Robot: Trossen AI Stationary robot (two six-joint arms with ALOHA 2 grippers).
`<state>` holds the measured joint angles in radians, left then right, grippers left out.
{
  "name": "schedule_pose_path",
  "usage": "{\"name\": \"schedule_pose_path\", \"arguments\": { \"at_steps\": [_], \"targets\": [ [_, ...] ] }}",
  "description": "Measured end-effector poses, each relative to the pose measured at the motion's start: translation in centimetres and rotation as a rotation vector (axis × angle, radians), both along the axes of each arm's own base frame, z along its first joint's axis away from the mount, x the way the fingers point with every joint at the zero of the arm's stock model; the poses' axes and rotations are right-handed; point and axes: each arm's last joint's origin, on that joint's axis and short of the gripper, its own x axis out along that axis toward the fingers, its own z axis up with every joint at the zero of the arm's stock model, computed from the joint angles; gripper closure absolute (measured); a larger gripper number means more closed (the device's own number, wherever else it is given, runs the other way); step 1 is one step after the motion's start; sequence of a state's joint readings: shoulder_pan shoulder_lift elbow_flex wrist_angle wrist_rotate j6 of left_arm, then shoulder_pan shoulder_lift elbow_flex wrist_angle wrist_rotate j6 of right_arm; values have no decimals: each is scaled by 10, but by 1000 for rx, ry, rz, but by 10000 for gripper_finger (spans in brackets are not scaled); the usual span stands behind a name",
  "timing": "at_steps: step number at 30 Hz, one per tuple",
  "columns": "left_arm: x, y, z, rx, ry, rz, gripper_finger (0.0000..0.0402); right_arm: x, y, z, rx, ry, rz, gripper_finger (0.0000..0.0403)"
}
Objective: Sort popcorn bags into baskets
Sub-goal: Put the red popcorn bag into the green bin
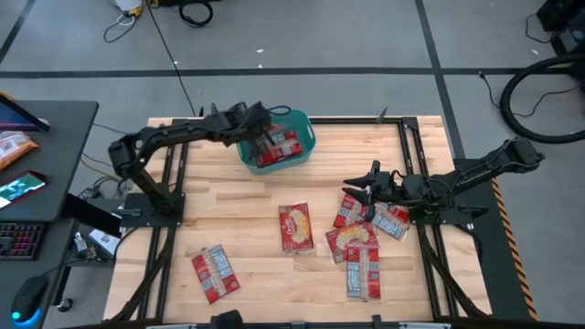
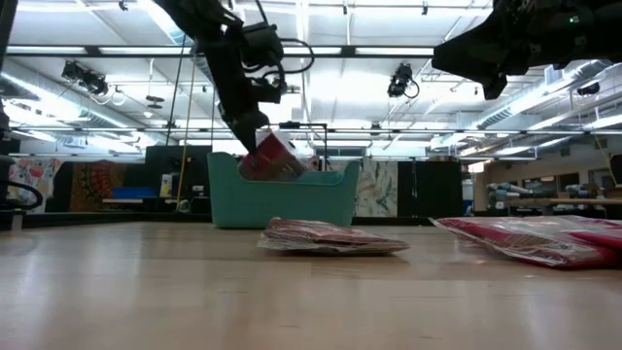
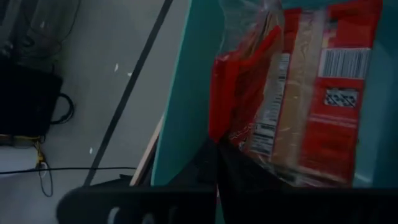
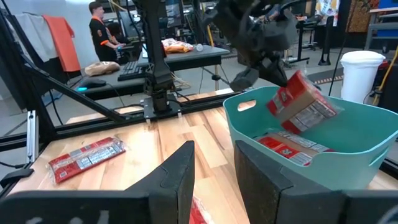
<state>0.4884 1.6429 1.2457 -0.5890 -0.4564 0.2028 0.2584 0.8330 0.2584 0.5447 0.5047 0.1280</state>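
Note:
A teal basket [image 1: 308, 137] stands at the table's far side, left of the middle, with red popcorn bags [image 4: 286, 146] lying flat on its bottom. My left gripper [image 1: 259, 135] hangs over the basket, shut on one more popcorn bag [image 4: 303, 102]. Other popcorn bags lie flat on the table: one near the middle [image 1: 295, 227], one at the near left [image 1: 215, 271], and several in a pile on the right [image 1: 361, 245]. My right gripper [image 1: 367, 183] hovers level over that pile's far edge. It is open, with nothing between its fingers [image 4: 180, 168]. My left gripper pinches the popcorn bag by one short end [image 3: 239, 134] between its two fingers, coming from above at a slant. The bag hangs tilted below the fingers. Its lower part [image 2: 277, 167] dips behind the basket's rim, above the bags on the bottom.
A desk [image 1: 55, 119] with a keyboard, a phone and an orange packet [image 1: 14, 146] stands left of the table. Black frame rails [image 1: 164, 238] run along both table sides. A person [image 4: 99, 28] sits in the room beyond. Bare wood [image 1: 228, 210] lies between basket and near-left bag.

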Motion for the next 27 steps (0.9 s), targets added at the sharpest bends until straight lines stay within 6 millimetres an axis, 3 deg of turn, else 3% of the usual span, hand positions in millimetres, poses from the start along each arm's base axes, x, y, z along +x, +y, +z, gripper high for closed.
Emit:
{"name": "schedule_pose_path", "arguments": {
  "at_steps": [7,14,19,24,27],
  "targets": [
    [9,7,-8,6,-50,9,362,0,0,0,-1,2,0,284],
    [16,1,-4,26,-110,-1,295,0,0,-1,-2,6,0,284],
    [29,-29,2,-97,-161,-257,264,0,0,-1,-4,10,0,284],
    [42,-71,-2,-302,-183,-575,261,0,0,-1,-10,12,0,284],
    [47,-100,-9,-316,-126,-735,260,0,0,-1,-10,11,0,284]
  ]
}}
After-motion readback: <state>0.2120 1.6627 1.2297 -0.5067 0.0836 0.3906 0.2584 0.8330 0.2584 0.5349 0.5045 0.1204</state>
